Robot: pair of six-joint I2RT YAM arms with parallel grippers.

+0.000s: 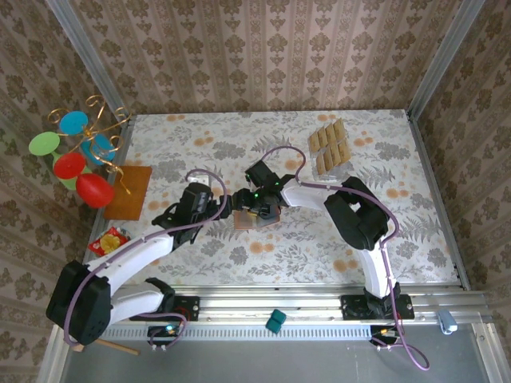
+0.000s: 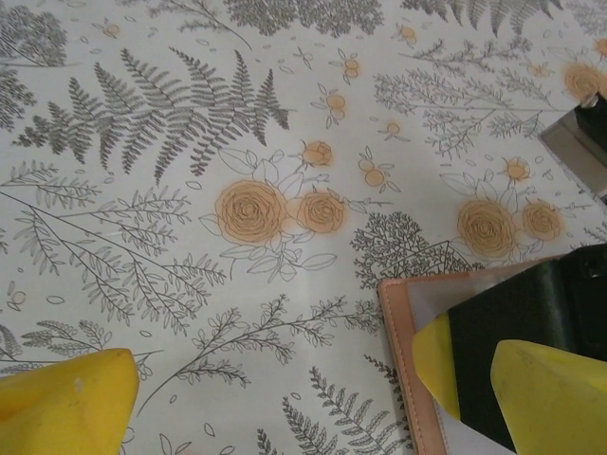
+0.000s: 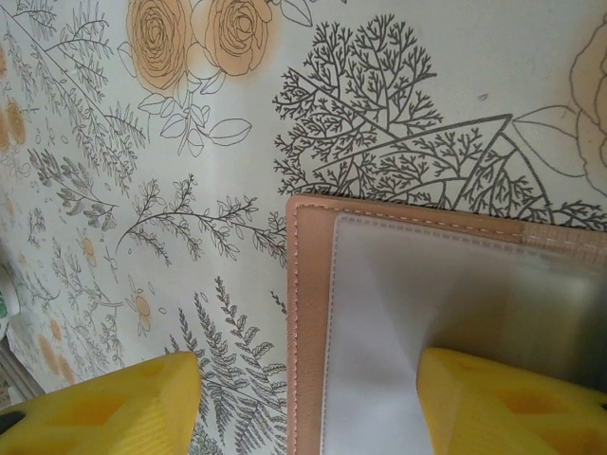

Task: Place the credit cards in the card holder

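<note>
Your left gripper (image 2: 313,379) stands wide open with nothing in its grasp, well above the table (image 1: 200,144) at the near corner of the card holder (image 1: 247,222). The holder lies at the table's middle between the two arms, grey lining up. Your right gripper (image 3: 308,365) is partly open astride its leather edge, one finger above the lining and one off it, gripping nothing as far as I can tell. The credit cards (image 1: 329,146) lie in rows at the far right, side by side. No card looks loaded; picking and inserting all remain.
</note>
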